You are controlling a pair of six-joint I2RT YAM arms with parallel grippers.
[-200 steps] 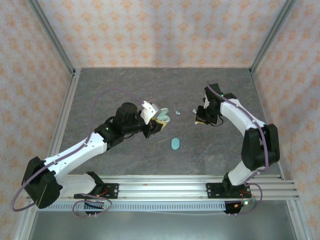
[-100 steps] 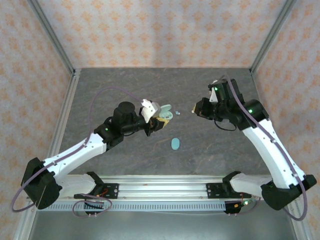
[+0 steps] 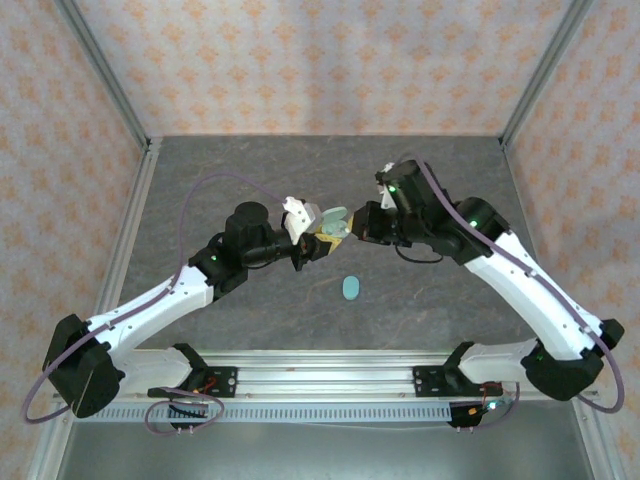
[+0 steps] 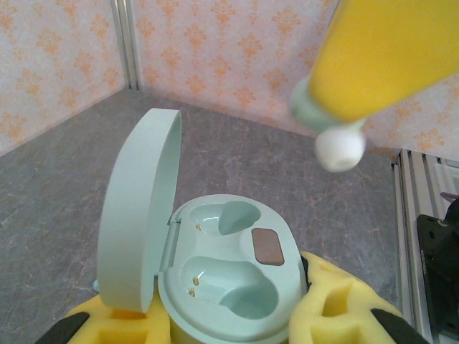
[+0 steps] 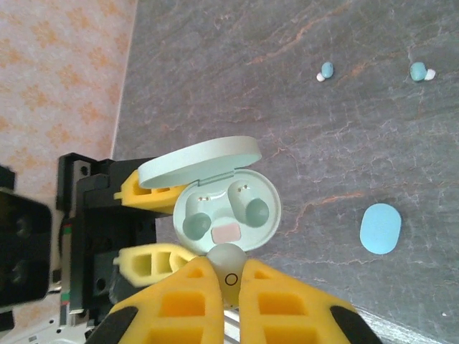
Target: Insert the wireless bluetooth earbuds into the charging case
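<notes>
Carrying an earbud to the open case: insertion is the step in hand.

My left claw (image 3: 316, 243) is clamped on the case (image 4: 237, 276), lid up, both sockets empty. My right claw (image 5: 228, 281) is pinched on one earbud (image 5: 228, 258), hanging just above the case and clear of it. Next, I reckon, I must line it over a socket, turn it to suit the socket's shape, lower gently, then let go. Two more earbuds (image 5: 326, 70) lie on the tabletop (image 5: 287, 143), well apart from the case, and a shut blue case (image 5: 380, 228) lies there too.

A robot test cell (lab-like): papered walls (image 3: 320, 60) in aluminium frame (image 3: 105, 75); grey stone-look table (image 3: 260, 170); mounting rail (image 3: 330, 372).
</notes>
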